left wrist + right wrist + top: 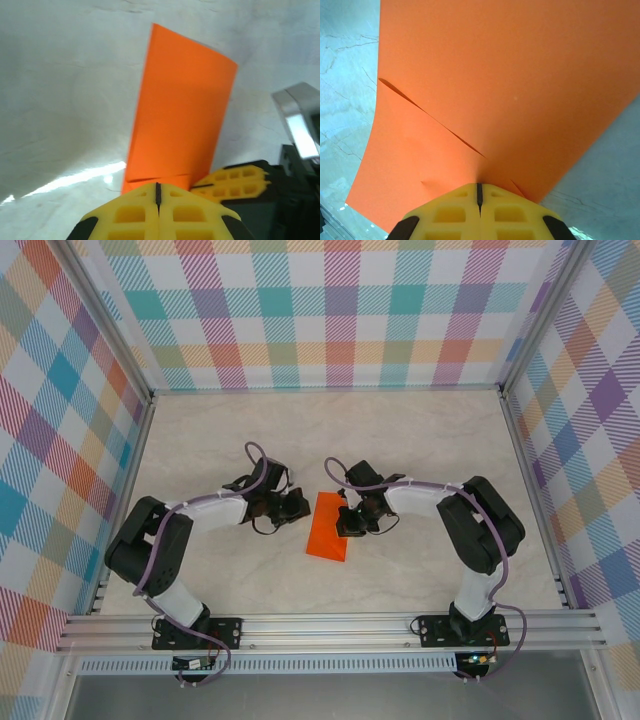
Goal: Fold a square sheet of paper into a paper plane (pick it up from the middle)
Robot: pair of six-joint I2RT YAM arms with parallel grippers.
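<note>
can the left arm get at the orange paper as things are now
Probably yes. The left gripper, shut, sits right at one edge of the orange paper with nothing between them. The right gripper is at the opposite edge, out of its way.

No text, label, brand, number or sign can be read anywhere. The square sheet of paper [328, 530] is plain orange, and the walls [340, 310] carry only a coloured check pattern.
</note>
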